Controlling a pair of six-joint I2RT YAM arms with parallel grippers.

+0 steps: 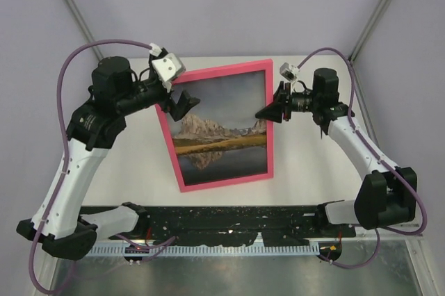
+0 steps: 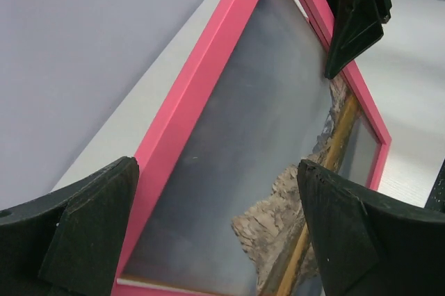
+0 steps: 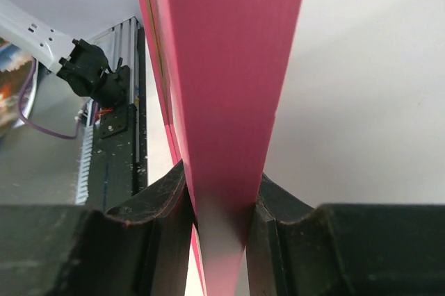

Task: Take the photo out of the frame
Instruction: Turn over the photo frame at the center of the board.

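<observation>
Left arm (image 1: 69,171): it is reaching up from the lower left of the top view, and its wrist is bending right towards the picture.
Left end effector (image 1: 184,106): its two black fingers are standing wide apart and holding nothing. It is hovering at the upper left part of the frame. In its own wrist view the left rail and the sky of the print are showing in the gap between the fingers.
The frame (image 1: 226,181): it is sitting in the centre of the top view, bright pink and face up to the camera. Its left rail is slanting and its upper edge is looking wider than its lower one. It is being held tilted up, and whether its lower edge is still resting on the surface cannot be told.
The photo (image 1: 222,129): it is sitting inside the frame, with all four pink rails showing around it. Grey-blue sky is filling the top, the rocky mountain and golden band are crossing the middle, and the dark lake is lying below.
Right end effector (image 1: 265,112): it is clamping the right rail of the frame at about mid-height. In the right wrist view the pink rail is running up between the two pads, with both pressing on it.
Right arm (image 1: 361,150): it is reaching in from the lower right.
Surface (image 1: 313,164): it is showing white to the right of the frame.
</observation>
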